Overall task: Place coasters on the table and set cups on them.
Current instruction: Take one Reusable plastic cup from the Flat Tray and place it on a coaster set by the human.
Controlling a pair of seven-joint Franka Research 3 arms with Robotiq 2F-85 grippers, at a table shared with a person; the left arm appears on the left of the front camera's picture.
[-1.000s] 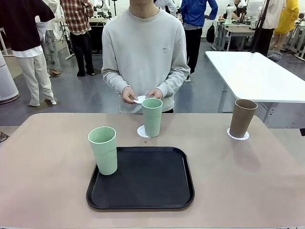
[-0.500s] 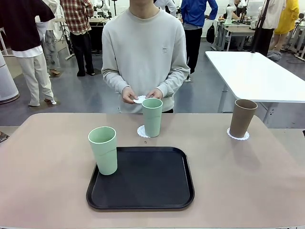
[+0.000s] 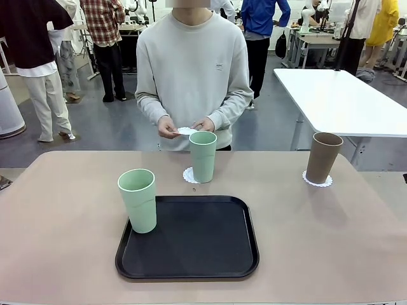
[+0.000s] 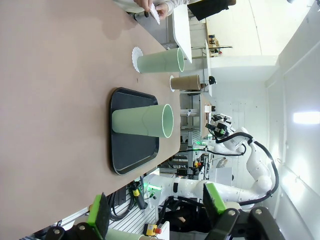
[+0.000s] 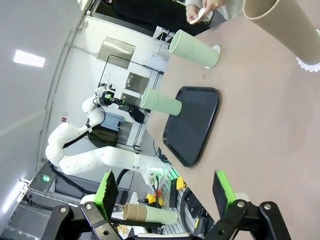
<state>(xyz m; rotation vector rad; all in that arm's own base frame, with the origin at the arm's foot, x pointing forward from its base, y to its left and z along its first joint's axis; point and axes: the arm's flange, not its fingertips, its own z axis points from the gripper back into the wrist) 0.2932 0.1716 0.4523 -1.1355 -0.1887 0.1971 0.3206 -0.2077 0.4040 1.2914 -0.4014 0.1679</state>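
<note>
Grippers both wide open and empty: left gripper (image 4: 156, 210), right gripper (image 5: 165, 192).
Ahead of the left one, tall pale-mint matte tumbler (image 4: 142, 121) on black rectangular tray (image 4: 135, 155); farther out, second mint tumbler (image 4: 160, 62) and brown-tan tumbler (image 4: 187, 82) on lacy white paper doilies (image 4: 135, 58) (third doily (image 3: 186, 131) is in person's hands (image 3: 168, 128)).

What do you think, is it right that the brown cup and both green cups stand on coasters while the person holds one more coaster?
Not quite: the front view shows the near green cup on the tray's left edge with no coaster beneath. The far green cup and the brown cup do stand on coasters, and the person's hands hold a third coaster.
</note>
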